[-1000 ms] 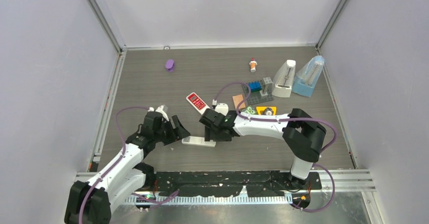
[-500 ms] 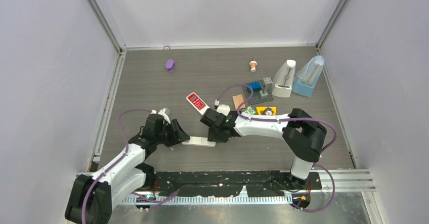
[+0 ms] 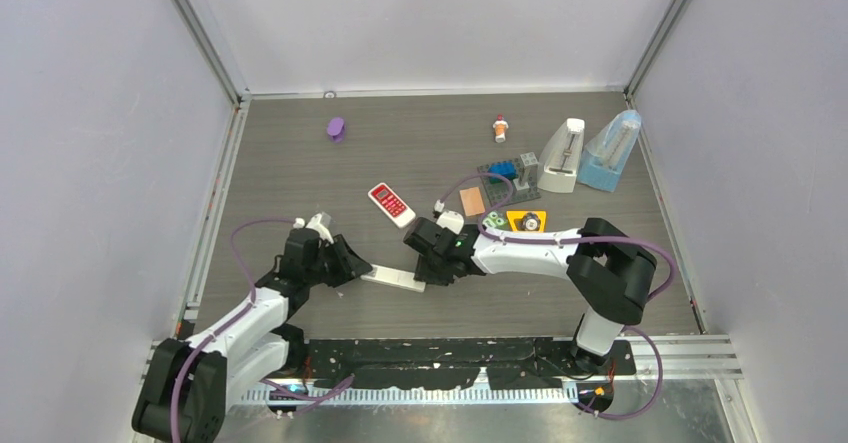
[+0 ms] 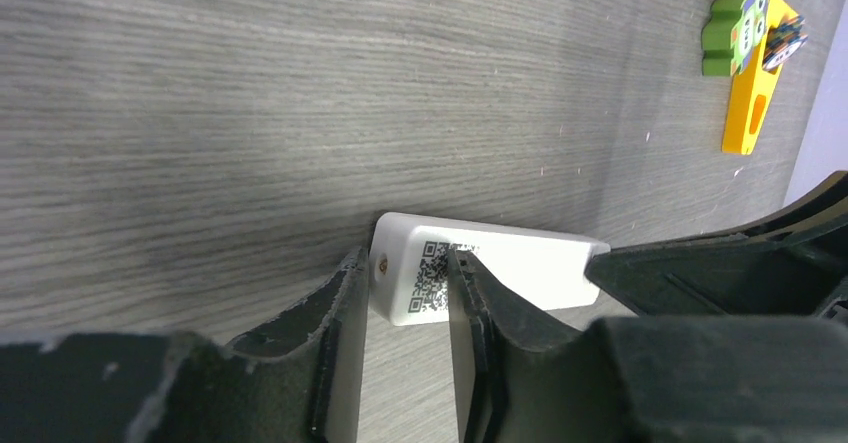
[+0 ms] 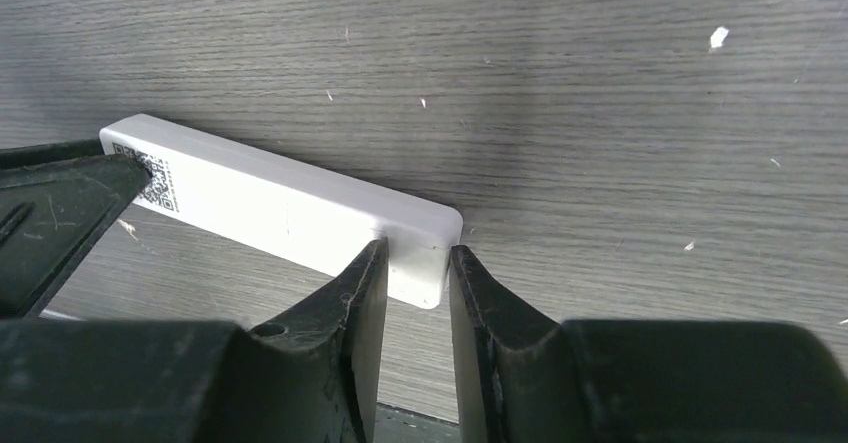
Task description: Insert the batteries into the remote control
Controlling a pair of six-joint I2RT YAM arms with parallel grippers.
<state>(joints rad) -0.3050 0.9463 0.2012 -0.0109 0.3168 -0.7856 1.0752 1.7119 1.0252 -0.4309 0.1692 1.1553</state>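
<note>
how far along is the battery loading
Done: nothing visible yet; the white remote lies flat on the table. In hand: the left gripper and right gripper each have fingers either side of one end of it; a firm grip is unclear. To do: opening it and fitting the batteries; neither gripper holds one.

We see a robotics lab test cell: a left arm (image 3: pixel 250 313) and a right arm (image 3: pixel 540 248) bolted to a grey table (image 3: pixel 300 163), plain white walls (image 3: pixel 440 23) in aluminium rails (image 3: pixel 198 33), and black tape (image 3: pixel 450 363) along the front.
</note>
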